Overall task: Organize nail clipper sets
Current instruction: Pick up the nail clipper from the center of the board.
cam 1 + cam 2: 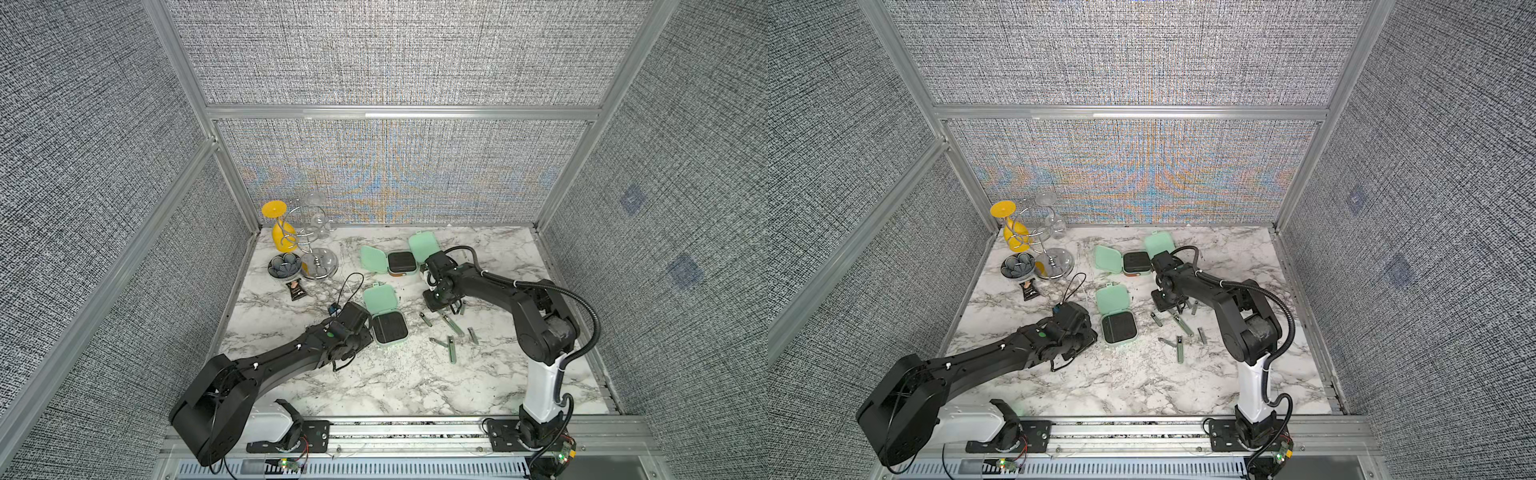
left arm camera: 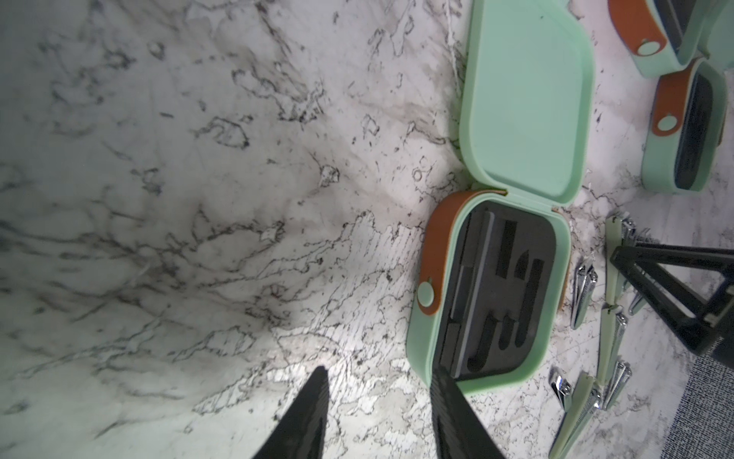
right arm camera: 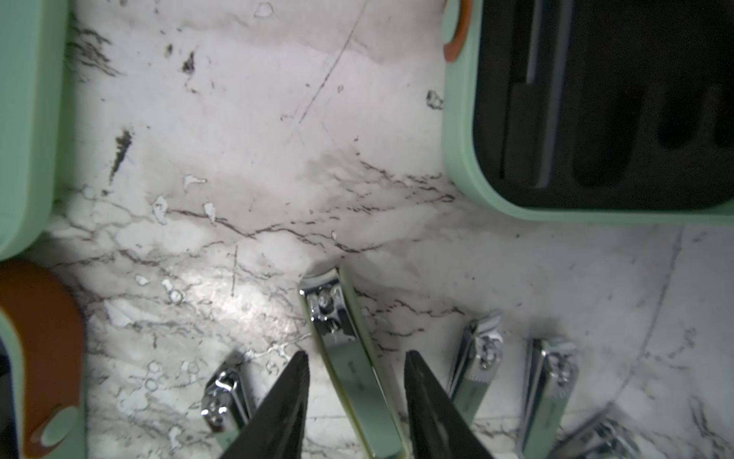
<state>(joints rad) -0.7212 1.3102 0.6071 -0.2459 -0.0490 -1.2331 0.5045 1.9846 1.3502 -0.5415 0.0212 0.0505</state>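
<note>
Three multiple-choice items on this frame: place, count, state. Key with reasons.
1. Small black snack packet lies: A in a case; B under the right arm; C beside the dark flower-shaped dish.
2. Mint-green hinged plastic cases: A two; B three; C five.
3. Right pincer: A open astride a silvery metal clipper; B shut on a lid; C out of view.
C, packet lies next to dish; B, three show in both top views; A, gaps either side of clipper.

Bright, even light — moiré on the back wall [image 1: 386,174], wrist views blurred, edges bowed.
</note>
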